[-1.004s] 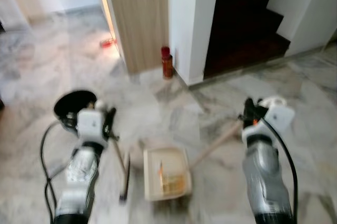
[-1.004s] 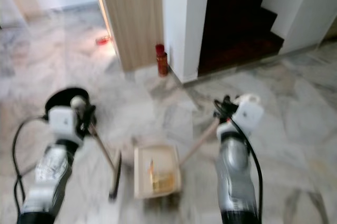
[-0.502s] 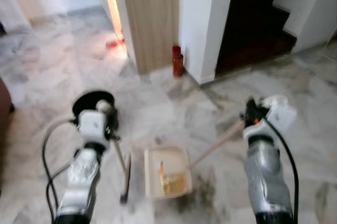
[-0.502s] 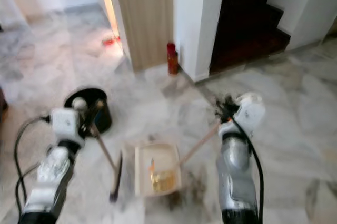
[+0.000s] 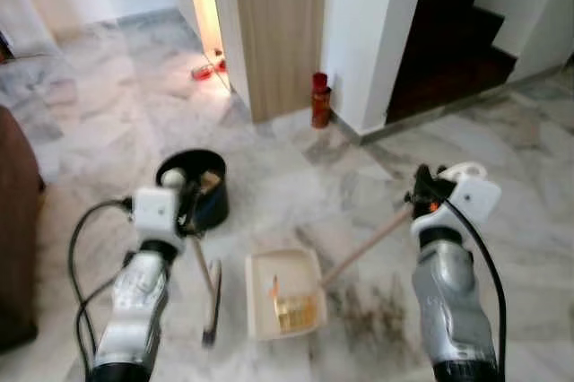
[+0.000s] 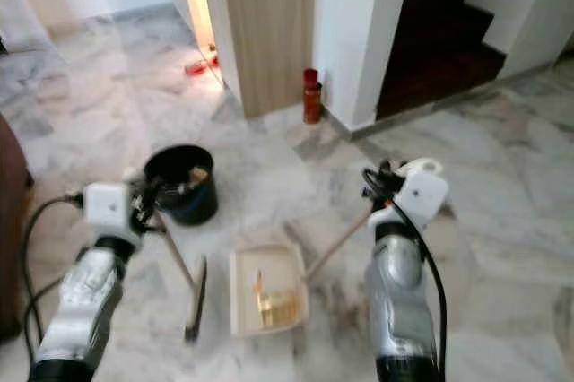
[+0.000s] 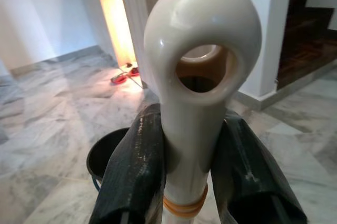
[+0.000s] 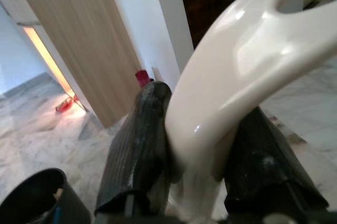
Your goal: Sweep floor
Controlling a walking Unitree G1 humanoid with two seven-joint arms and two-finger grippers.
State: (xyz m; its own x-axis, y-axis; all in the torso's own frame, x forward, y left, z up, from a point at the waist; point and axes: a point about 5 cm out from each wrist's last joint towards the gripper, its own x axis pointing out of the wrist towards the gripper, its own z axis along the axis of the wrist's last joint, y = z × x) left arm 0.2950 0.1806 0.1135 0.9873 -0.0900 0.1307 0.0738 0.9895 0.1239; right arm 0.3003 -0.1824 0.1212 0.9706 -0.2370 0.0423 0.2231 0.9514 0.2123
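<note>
Grey-veined white marble floor (image 5: 269,162), a dark smudge of dirt (image 5: 377,310) on it to the right of the pan. Left claw (image 7: 184,182) pinched tight on the cream plastic broom handle (image 7: 197,77), its two black fingers (image 7: 134,171) pressed against either side of the shaft just under the looped hanging eye. The thin shaft slants down from that claw to the dark broom head (image 5: 212,306), which rests on the floor just left of the pan. Right claw (image 8: 195,166) clamped on the curved cream grip of the dustpan's long handle (image 8: 247,66); a pale wooden-looking rod (image 5: 363,247) runs diagonally from it down to the cream rectangular dustpan (image 5: 284,297). The dustpan sits flat on the floor between the two arms, holding a small heap of yellowish-brown debris (image 5: 291,310). Black round bucket (image 5: 199,186) stands on the floor just beyond the left arm, with a few light scraps inside. Further off, a red-capped brown bottle (image 5: 320,100) stands at the foot of a white wall (image 5: 377,23), next to a light wood panel (image 5: 278,23). Red slippers (image 5: 208,68) lie in the lit doorway. Dark staircase (image 5: 457,32) at upper right. Brown furniture edge (image 5: 16,221) at far left.
</note>
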